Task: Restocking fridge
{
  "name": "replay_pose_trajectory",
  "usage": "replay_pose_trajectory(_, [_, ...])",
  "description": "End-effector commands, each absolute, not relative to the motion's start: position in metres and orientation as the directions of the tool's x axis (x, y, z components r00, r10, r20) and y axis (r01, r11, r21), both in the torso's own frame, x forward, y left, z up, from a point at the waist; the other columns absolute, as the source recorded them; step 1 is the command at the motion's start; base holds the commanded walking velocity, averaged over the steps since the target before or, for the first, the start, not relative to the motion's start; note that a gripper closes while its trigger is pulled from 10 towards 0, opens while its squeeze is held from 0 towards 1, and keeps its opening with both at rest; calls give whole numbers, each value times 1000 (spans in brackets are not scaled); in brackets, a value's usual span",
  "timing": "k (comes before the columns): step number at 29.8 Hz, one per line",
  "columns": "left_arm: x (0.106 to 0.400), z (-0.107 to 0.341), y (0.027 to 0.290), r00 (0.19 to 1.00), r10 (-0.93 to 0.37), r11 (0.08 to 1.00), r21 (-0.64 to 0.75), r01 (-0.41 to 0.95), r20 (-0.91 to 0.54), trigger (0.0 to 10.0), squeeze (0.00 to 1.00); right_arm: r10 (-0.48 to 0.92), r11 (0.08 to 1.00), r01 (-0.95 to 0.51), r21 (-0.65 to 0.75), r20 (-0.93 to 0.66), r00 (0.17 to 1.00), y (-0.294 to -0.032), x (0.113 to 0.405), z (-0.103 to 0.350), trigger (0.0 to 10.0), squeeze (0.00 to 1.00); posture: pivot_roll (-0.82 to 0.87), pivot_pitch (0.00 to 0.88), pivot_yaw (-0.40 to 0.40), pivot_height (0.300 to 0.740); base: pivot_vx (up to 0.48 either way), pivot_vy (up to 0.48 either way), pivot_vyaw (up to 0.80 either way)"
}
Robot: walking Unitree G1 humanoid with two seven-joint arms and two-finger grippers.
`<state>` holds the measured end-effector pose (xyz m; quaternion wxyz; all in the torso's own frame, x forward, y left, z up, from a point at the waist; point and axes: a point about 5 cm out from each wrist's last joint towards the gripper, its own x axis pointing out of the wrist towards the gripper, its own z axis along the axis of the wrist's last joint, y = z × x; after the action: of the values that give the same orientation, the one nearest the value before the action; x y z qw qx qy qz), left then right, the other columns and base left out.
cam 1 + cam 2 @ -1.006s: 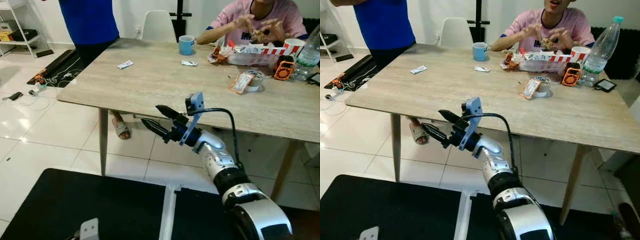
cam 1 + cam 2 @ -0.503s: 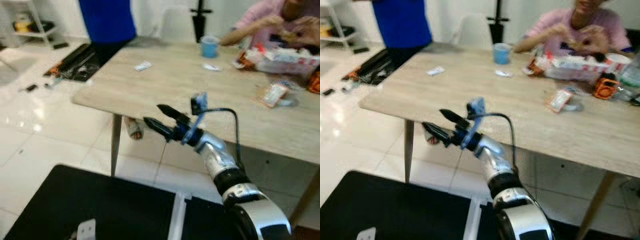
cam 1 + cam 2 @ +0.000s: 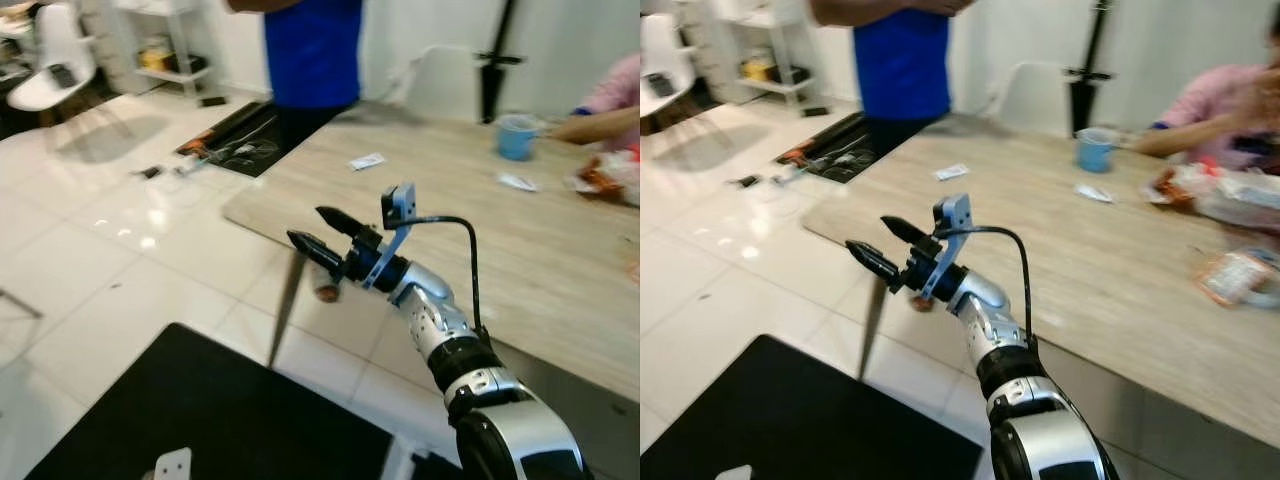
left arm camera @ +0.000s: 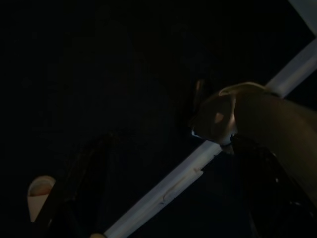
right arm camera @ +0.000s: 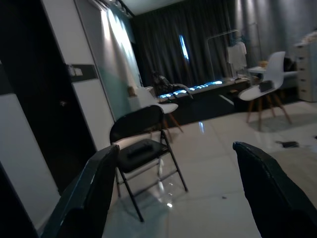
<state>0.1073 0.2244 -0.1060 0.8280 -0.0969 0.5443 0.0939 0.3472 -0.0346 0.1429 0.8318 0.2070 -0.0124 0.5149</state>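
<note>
Your head views take in a long wooden table [image 3: 480,230] running from the near left corner off to the far right, over a glossy white tiled floor [image 3: 110,250]. A black surface [image 3: 200,410] lies nearest you, low in the view. A person in a blue top [image 3: 310,50] stands at the table's far left end. The right eye view shows a seated person in pink [image 3: 1230,100] at the far right with food wrappers [image 3: 1230,195] in front of them; the left eye view cuts that person down to a forearm [image 3: 600,120]. A white chair [image 3: 1025,95] stands at the far side of the table, and a white shelf unit [image 3: 165,50] is against the far left wall.

Your right arm [image 3: 440,330] reaches forward and left. The right gripper [image 3: 320,232] hangs in the air just off the table's near edge, fingers spread, nothing between them. The right wrist view adds a dim room: a black folding chair [image 5: 143,153] and a white chair [image 5: 270,89] farther off.

The left wrist view is very dark; you cannot tell how the left gripper's fingers stand. A pale bar [image 4: 198,168] crosses it.

Small items on the table: a blue mug [image 3: 515,137] and a white packet [image 3: 367,161]. No fridge or stock is identifiable.
</note>
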Motion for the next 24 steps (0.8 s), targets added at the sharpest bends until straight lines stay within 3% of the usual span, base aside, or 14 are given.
replay_pose_trajectory(1, [113, -104, 226, 408, 60, 958, -63, -281, -911, 10000, 0, 853, 387, -871, 304, 241, 463, -26, 349, 151, 10000, 0, 61, 0, 16, 740, 304, 0, 0])
replay_pose_trajectory(24, [107, -107, 222, 387, 51, 964, -56, -259, -921, 10000, 0, 821, 475, -826, 304, 187, 540, -23, 357, 154, 10000, 0, 59, 0, 15, 740, 298, 0, 0])
